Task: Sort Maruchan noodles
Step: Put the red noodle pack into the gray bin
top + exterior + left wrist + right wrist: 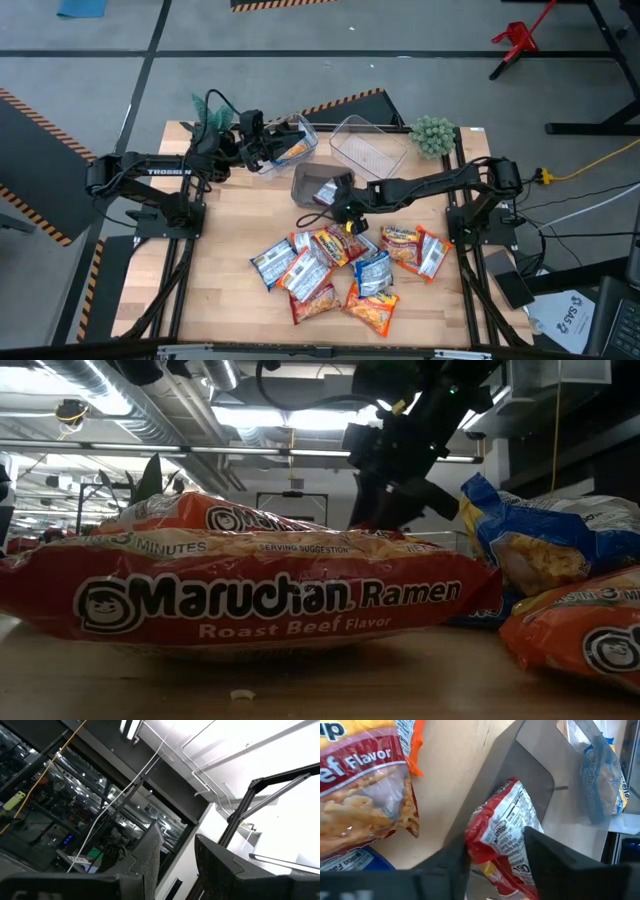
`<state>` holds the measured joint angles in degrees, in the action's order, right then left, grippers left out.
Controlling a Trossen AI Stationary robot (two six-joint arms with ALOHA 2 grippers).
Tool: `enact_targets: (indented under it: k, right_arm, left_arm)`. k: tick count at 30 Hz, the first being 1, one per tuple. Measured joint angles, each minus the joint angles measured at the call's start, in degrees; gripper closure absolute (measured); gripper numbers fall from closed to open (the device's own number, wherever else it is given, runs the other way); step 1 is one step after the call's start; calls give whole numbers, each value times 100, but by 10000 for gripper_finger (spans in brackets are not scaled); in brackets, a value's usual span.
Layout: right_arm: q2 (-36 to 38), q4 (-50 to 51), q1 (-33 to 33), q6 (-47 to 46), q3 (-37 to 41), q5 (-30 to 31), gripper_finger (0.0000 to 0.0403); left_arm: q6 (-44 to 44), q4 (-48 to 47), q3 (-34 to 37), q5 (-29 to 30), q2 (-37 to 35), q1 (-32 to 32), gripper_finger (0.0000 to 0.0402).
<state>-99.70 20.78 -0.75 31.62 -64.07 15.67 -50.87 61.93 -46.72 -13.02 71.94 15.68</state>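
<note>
Several Maruchan packets in red, orange and blue-yellow lie in a loose pile on the near half of the table; the low view shows a red Roast Beef packet up close. My right gripper stands at the near edge of the grey bin, closing on a red-white packet. My left gripper hovers open beside a clear bin that holds a packet; its fingers point up into the room with nothing between them. The red-white packet lies between my right gripper's two part-open fingers, one on each long side of the wrapper's crumpled middle. The packet's far end is inside the grey bin. Whether that end rests on the bin, I cannot tell.
A second clear bin stands to the right of the grey one, which shows something red-white inside. Small green plants sit at the far corners. Bare wood lies left of the pile. A blue packet shows through clear plastic.
</note>
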Motion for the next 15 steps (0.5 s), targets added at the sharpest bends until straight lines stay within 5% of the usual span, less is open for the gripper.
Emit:
enact_targets:
  k: [9, 15]
  right_arm:
    - [2, 175, 2, -3, -97, 275, 383]
    - [2, 399, 16, -168, -517, 168, 393]
  left_arm:
    - [0, 0, 0, 2, 0, 4, 285]
    - [2, 2, 0, 44, -1, 6, 285]
